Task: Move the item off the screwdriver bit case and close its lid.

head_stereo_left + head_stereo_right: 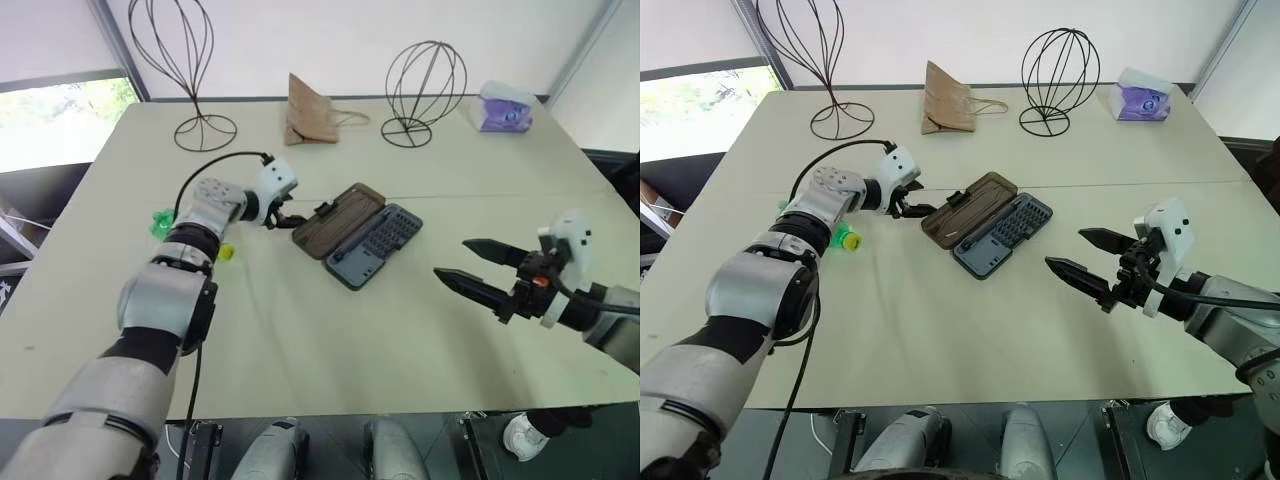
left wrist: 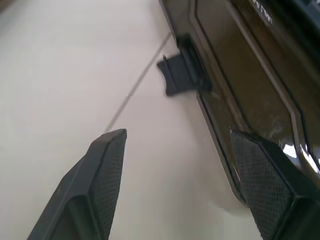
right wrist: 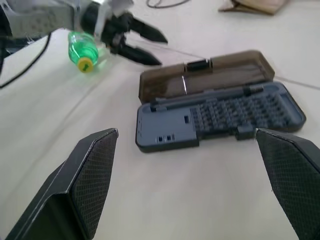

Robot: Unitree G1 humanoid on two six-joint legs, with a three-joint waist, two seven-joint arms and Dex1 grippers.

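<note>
My left gripper (image 1: 912, 200) hangs released beside the lid (image 1: 962, 213), which lies flat, the screwdriver bit case (image 1: 1002, 236) open. My right gripper (image 1: 1082, 258) is spread empty. The bottle (image 3: 83, 50) lies on the counter (image 1: 940, 330), off the case.

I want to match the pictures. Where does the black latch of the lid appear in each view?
Left eye view: latch on the lid's far-left long edge, near the left gripper.
Right eye view: same edge.
Left wrist view: large, just past the left gripper's fingers.
Right wrist view: on the lid's far edge.
Shared landmark: the screwdriver bit case.
</note>
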